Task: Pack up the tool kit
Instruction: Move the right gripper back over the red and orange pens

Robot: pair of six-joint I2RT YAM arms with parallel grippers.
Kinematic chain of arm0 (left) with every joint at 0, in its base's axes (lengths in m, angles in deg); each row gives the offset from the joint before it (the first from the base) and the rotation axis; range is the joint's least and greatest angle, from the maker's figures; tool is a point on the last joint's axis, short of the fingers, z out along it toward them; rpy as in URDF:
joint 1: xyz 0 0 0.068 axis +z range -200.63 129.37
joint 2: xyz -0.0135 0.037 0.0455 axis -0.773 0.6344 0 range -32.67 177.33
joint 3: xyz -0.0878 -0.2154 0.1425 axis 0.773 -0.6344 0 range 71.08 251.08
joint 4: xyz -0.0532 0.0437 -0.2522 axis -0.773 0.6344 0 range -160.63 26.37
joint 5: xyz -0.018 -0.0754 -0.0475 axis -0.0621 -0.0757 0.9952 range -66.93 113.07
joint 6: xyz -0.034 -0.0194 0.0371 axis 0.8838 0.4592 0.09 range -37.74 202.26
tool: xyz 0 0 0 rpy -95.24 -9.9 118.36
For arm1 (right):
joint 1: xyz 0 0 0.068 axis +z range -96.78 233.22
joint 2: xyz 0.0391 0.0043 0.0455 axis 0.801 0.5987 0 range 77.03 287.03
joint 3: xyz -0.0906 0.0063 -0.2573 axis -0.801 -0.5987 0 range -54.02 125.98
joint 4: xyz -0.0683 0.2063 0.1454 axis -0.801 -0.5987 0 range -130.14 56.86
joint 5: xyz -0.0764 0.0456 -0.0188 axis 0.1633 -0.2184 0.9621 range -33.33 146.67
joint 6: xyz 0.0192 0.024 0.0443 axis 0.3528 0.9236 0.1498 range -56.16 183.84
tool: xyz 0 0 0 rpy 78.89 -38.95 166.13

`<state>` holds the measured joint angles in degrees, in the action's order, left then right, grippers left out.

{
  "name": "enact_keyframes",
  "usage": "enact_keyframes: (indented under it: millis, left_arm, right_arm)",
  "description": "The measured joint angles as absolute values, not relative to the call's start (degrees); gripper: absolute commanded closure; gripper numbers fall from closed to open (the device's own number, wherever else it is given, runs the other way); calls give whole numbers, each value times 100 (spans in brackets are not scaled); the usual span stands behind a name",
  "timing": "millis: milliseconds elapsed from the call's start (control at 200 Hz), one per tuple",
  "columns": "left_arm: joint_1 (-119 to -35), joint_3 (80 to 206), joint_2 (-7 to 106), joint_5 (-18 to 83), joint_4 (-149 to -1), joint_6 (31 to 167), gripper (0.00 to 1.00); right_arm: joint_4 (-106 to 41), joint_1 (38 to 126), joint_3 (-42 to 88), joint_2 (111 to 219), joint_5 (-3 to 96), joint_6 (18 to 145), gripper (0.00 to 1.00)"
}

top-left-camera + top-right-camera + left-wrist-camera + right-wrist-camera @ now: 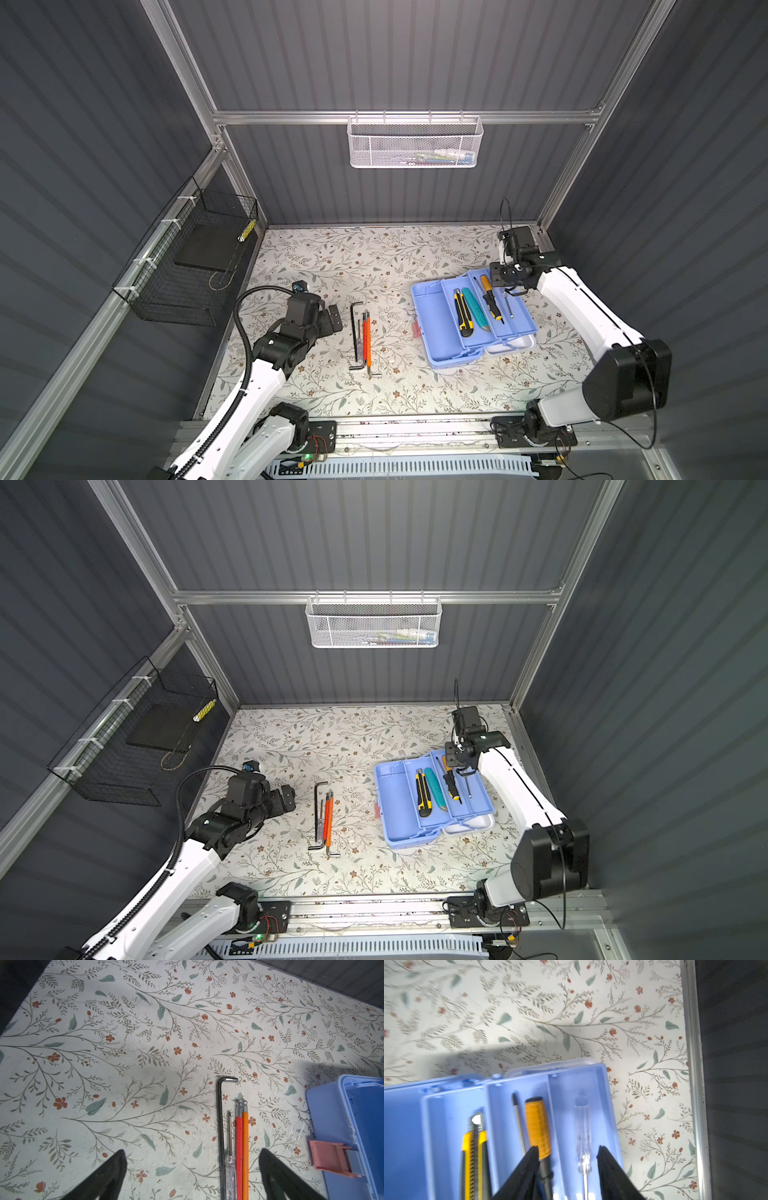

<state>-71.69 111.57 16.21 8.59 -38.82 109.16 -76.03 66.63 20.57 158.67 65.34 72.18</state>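
Observation:
The tool kit box [432, 336] lies open right of centre, light blue, with its white lid [517, 345] under the trays. In the trays are a yellow-black knife [462, 313], a teal knife [476, 309], an orange-handled screwdriver [537, 1126] and a clear-handled screwdriver [583, 1126]. My right gripper [568, 1149] hovers open over the far tray; the clear screwdriver lies untouched between its fingers. A black hex key [354, 332], red and orange hex keys [367, 338] and a small clear screwdriver [230, 1169] lie on the table. My left gripper [192, 1153] stands open just left of them.
A white mesh basket [414, 143] hangs on the back rail. A black wire basket [187, 257] hangs on the left wall. The kit's pink latch [330, 1157] sticks out toward the hex keys. An aluminium rail [693, 1064] edges the floral table close beside the kit.

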Motion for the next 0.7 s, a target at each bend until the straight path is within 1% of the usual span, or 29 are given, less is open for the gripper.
enact_keyframes:
  millis: [75,140,265,350,460,605,701]
  left_arm:
    - [-7169,11170,1619,809,-3895,10894,1]
    - [-7169,11170,1619,787,-3897,10896,1]
    - [-7169,11122,1604,785,-4009,10905,1]
    - [-7169,11028,1543,781,-4031,10942,0]
    - [-7169,10960,1418,739,-4000,10964,1]
    - [-7169,10991,1296,717,-3882,10964,1]
    - [-7169,11069,1293,720,-3729,10966,1]
  right_arm:
    - [-7561,7111,2123,15539,6309,7472,48]
    - [-7384,7684,2121,15360,6016,7773,48]
    - [-6882,8879,2125,15598,5629,8307,49]
    - [-6525,9636,2164,16156,5469,8608,50]
    - [-6226,10357,2313,17061,5336,8881,55]
    - [-6158,11006,2818,18285,5338,8999,59]
    - [-6200,11299,3152,18827,5384,9002,61]
